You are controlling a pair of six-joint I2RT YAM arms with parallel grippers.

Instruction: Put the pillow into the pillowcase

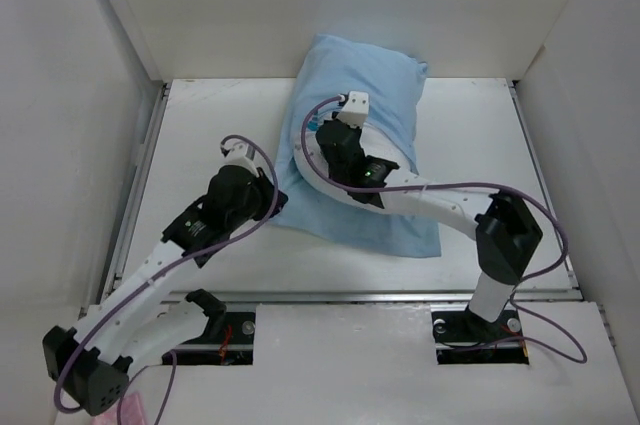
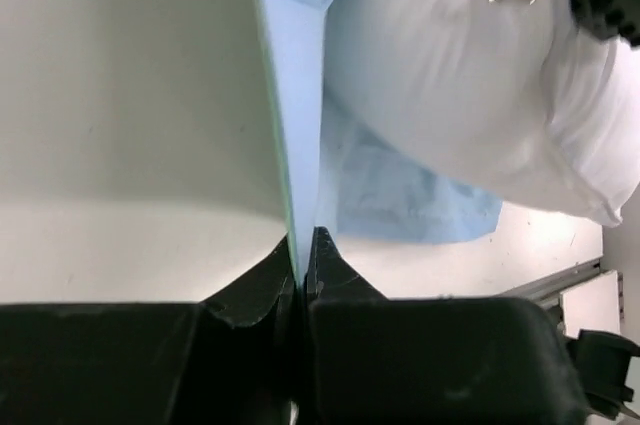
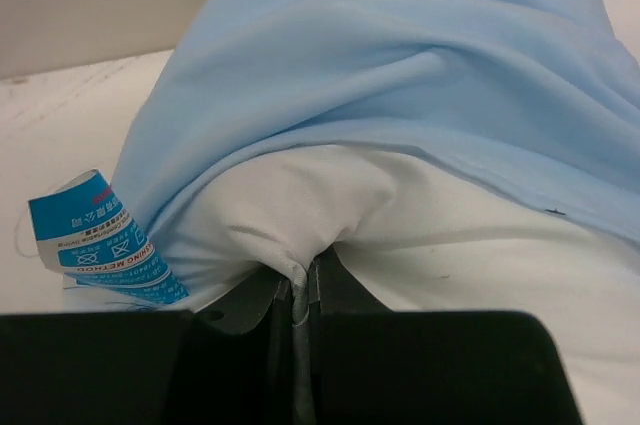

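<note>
Pillow (image 3: 400, 235) is mostly inside the pillowcase (image 1: 370, 75) already. The whole bundle lies mid-desk (image 1: 480, 145) w/ its far end up against the back wall, and only the near white end pokes out. Right claw (image 3: 303, 295) is clamped tight on a pinch of the white fabric right by the blue tag (image 3: 95, 235), prob so it can shove that end deeper. Left claw (image 2: 303, 245) is closed on the pillowcase's thin edge, nothing else in it. It's holding the mouth out sideways so the opening doesn't ride along w/ the pillow. Imo nearly done, just the last bit left to tuck. Risk: that edge slips out b/c it's so thin.
</note>
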